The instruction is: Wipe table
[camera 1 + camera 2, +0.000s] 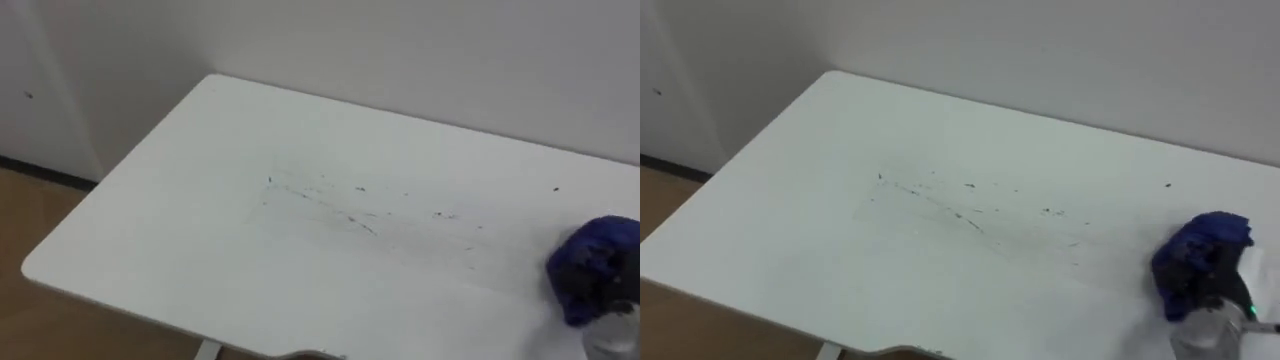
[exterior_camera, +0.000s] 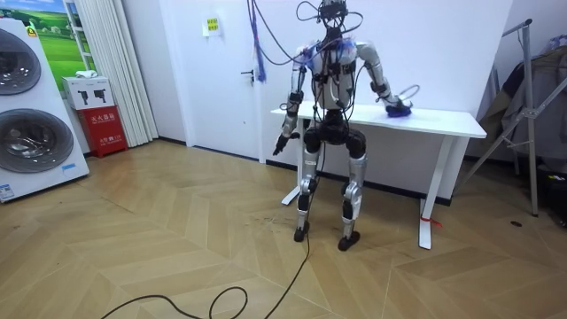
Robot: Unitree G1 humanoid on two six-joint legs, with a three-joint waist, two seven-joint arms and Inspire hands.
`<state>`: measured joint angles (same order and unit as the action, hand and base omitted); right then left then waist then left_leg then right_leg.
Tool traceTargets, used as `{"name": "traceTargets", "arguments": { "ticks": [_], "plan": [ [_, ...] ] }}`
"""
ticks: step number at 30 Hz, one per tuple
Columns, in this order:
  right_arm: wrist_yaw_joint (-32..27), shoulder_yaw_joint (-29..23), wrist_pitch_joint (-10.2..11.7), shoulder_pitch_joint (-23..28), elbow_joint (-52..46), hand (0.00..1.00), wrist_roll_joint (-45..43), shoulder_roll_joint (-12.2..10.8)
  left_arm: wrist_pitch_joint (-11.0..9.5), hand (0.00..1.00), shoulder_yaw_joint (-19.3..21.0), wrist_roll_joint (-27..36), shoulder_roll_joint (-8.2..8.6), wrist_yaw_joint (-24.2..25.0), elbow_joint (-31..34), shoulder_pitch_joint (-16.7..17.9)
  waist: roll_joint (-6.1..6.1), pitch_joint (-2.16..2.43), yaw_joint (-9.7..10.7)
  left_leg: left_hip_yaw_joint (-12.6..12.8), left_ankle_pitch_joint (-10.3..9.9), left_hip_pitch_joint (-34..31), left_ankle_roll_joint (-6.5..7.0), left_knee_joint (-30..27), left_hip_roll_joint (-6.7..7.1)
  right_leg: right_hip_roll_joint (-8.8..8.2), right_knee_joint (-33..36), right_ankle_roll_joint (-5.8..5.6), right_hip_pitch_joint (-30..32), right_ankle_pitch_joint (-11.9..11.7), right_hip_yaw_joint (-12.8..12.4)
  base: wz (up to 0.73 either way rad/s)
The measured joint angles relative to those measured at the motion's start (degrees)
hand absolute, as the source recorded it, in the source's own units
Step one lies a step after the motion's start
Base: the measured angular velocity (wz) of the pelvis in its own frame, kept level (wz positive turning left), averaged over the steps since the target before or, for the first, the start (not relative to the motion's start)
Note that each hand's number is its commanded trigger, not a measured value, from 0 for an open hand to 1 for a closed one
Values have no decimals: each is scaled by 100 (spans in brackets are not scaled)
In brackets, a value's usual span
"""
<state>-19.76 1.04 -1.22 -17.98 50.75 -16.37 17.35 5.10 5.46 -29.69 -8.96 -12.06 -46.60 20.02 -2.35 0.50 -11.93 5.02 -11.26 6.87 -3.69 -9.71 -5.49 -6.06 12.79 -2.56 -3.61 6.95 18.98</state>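
A white table [image 1: 190,230] stands against the wall, with a streak of small dark marks [image 1: 360,205] across its middle. A bunched blue cloth [image 1: 600,255] rests on the tabletop at the right edge of the eye views, to the right of the marks. My right hand [image 1: 612,330] is shut on the cloth, its dark fingers wrapped in the folds [image 1: 1205,250]. In the room view I stand facing the table [image 2: 443,120], right arm stretched out to the cloth [image 2: 397,110]. My left hand [image 2: 280,143] hangs at my side below the table's edge.
The table's left and near edges drop to wooden floor [image 1: 30,210]. In the room view, two washing machines [image 2: 27,115] and a red box [image 2: 106,128] stand at the left, and a metal stand [image 2: 523,115] at the right.
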Motion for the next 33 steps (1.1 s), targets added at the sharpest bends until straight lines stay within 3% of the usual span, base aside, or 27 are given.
{"name": "traceTargets", "arguments": {
  "ticks": [2,4,5,8,10,11,12,13,15,16,18,20,21,23,24,25,26,28,30,32,33],
  "plan": [
    [292,601,-5,-571,-191,100,-303,-154,63,0,-114,29,17,46,-38,-136,-24,-101,-106,-112,27,-130,-25,-4,-12,46,-16,46,109,-27,-5,1],
    [599,971,49,-1224,-194,100,-606,-274,81,0,-399,34,11,93,-25,-279,-33,-172,-346,-266,88,-241,-34,19,4,59,-35,51,176,-8,8,34],
    [627,1019,96,-1387,-186,100,-637,-293,84,0,-464,38,7,154,-17,-270,-16,-172,-510,-341,102,-242,-32,11,18,61,-78,42,159,-1,40,32],
    [673,1133,231,-1368,-185,100,-635,-295,204,0,-465,94,-64,164,72,-57,-77,-154,-569,-492,119,-232,-23,19,39,28,-130,-29,41,44,259,49],
    [646,1114,275,-801,-163,100,-688,-287,265,0,-414,206,-130,183,124,220,-126,-137,-466,-504,120,-187,-19,-6,39,2,-123,-41,-130,52,417,59],
    [543,1090,421,-389,4,100,-675,-282,269,0,-359,205,-135,201,160,312,-96,-159,-353,-521,120,-121,-19,0,48,-16,-108,-42,-237,53,483,53],
    [387,952,654,-120,-17,100,-529,-291,268,0,-327,193,-136,228,170,342,-96,-151,-283,-520,121,-101,-18,-8,64,-40,-89,-58,-280,63,484,50],
    [166,729,1049,284,-74,100,-484,-284,268,0,-282,175,-136,277,180,387,-105,-137,-57,-439,127,-45,-7,-18,136,-135,-24,-147,-361,121,457,30],
    [-39,302,1425,784,-79,100,-336,-284,179,0,-57,-6,-136,322,184,350,-124,-80,247,-176,119,-6,6,-75,218,-290,193,-264,-360,218,428,13],
    [-134,-69,1557,1083,-76,100,-185,-272,101,0,175,-169,-148,336,242,290,-123,-68,375,49,113,57,17,-121,232,-350,327,-269,-342,225,295,-11],
    [-274,-410,1563,1484,-65,100,149,-168,-21,0,393,-208,-276,336,261,212,-127,-34,534,391,87,173,61,-173,227,-439,599,-269,-264,225,185,-41],
    [-414,-680,1619,1934,-60,100,362,21,-101,0,690,-308,-384,321,298,127,-161,18,654,698,6,201,191,-298,176,-496,719,-267,-220,221,157,-42],
    [-511,-811,1625,2213,-37,100,505,149,-157,0,909,-374,-427,296,351,80,-178,55,698,874,-42,206,254,-352,122,-530,689,-277,-205,191,151,-51],
    [-585,-1004,1624,2500,67,100,751,299,-255,0,1141,-374,-470,222,515,95,-131,92,702,939,-178,175,336,-391,-34,-533,749,-372,-120,135,188,-51],
    [-594,-1098,1617,2656,121,100,829,371,-321,0,1163,-363,-502,140,567,76,-117,101,724,943,-311,91,311,-446,-131,-716,965,-384,-11,202,240,-15],
    [-686,-1151,1607,2728,248,100,878,400,-342,0,1118,-363,-567,110,562,22,-122,99,769,930,-404,14,263,-550,-212,-1030,1069,-429,54,271,292,-7],
    [-720,-1151,1589,2750,298,100,909,401,-342,0,1084,-367,-575,110,553,-31,-112,104,771,922,-435,-39,233,-647,-300,-1133,1033,-432,50,269,291,-4],
    [-743,-992,1348,2602,303,100,909,293,-372,0,815,-320,-656,103,468,-171,-93,106,675,823,-552,-317,50,-1068,-719,-1367,679,-435,49,151,226,-10],
    [-744,-762,1098,2254,295,100,906,170,-379,0,499,-110,-696,120,237,-399,-118,91,621,634,-590,-567,-113,-1371,-978,-1435,444,-452,38,-77,174,-9],
    [-737,-410,616,1538,279,100,846,9,-362,0,32,37,-681,202,-60,-802,-165,63,306,614,-579,-798,-405,-1664,-1345,-1429,411,-431,150,-291,162,-38],
    [-720,-261,472,1290,278,100,744,-23,-366,0,-50,88,-685,237,-101,-901,-188,49,204,615,-548,-841,-493,-1701,-1446,-1376,423,-416,199,-318,156,-65]
  ]
}}
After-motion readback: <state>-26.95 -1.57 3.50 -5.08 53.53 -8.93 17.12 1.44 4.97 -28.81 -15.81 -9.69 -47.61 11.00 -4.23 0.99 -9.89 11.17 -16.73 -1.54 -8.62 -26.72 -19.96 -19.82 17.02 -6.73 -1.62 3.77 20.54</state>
